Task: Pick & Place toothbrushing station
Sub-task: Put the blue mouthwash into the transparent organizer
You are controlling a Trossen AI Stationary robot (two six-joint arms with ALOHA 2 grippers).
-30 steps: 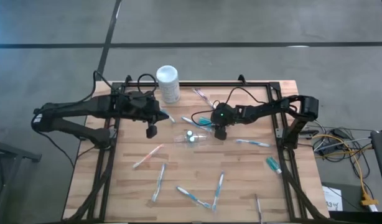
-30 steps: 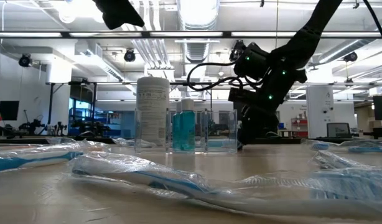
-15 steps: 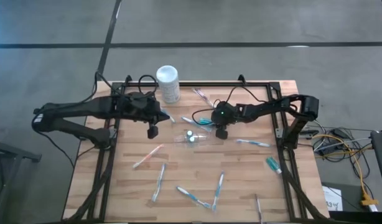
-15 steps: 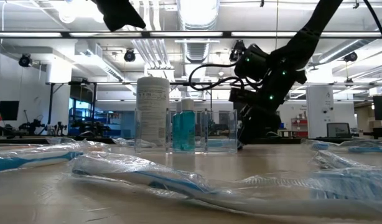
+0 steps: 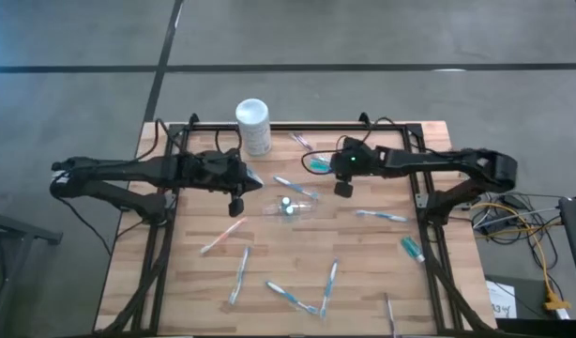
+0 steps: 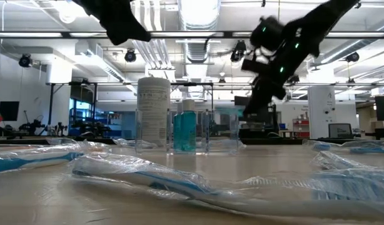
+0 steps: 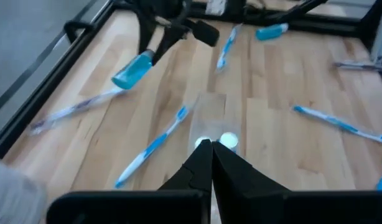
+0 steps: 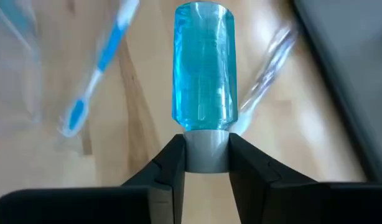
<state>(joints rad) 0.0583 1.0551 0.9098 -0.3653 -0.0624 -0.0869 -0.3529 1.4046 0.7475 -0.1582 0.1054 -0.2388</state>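
The right claw (image 8: 203,163) is pinching the grey cap of a small blue bottle (image 8: 203,67) and is holding it up in the air above the desk (image 5: 363,272), near the back. The left claw (image 7: 211,163) is pressed together with nothing in it, and it is hanging high up near the see-through toothbrushing station (image 5: 286,207). The station is sitting near the middle of the desk, between the two claws, and no claw is touching it. A tall white canister (image 5: 253,125) is standing at the back edge. Many toothbrushes (image 5: 239,274) in clear wrappers are lying all over the desk, most of them apart from each other. It looks like the job is already under way: one bottle is picked up but is not put anywhere yet, and the toothbrushes are waiting to be picked up.
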